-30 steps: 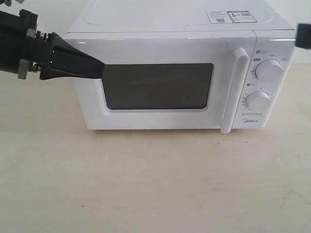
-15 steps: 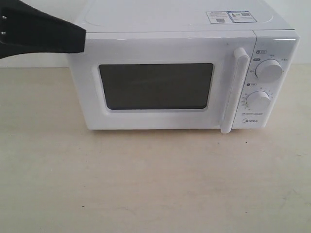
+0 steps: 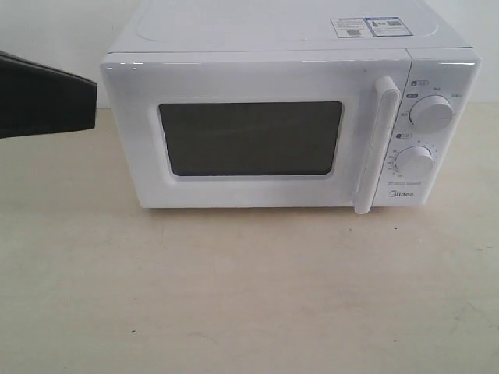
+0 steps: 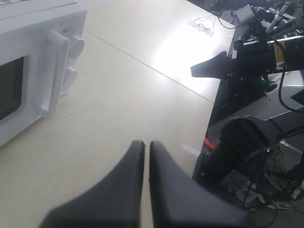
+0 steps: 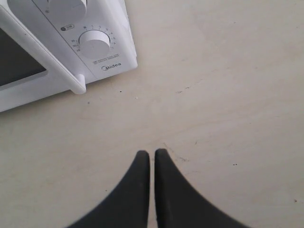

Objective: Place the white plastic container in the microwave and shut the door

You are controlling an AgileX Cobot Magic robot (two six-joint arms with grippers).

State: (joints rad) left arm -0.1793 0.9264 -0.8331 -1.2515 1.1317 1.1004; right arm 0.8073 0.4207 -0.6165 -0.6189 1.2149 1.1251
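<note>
left end effector (image 3: 87, 103) apparently clear of microwave (image 3: 288, 86) edge.

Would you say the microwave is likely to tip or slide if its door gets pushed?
The microwave looks boxy, wide and low, so it probably will not tip. It sits on a smooth table, so a push might slide it. The door looks rigid and shut flush, so it should barely give.

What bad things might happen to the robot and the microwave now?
The door looks shut, but its dark window hides the inside, so the box may not be in there; I cannot tell. In the outside view the left gripper shows just left of the microwave. How near it is I cannot tell, so a careless swing might bump it.
</note>
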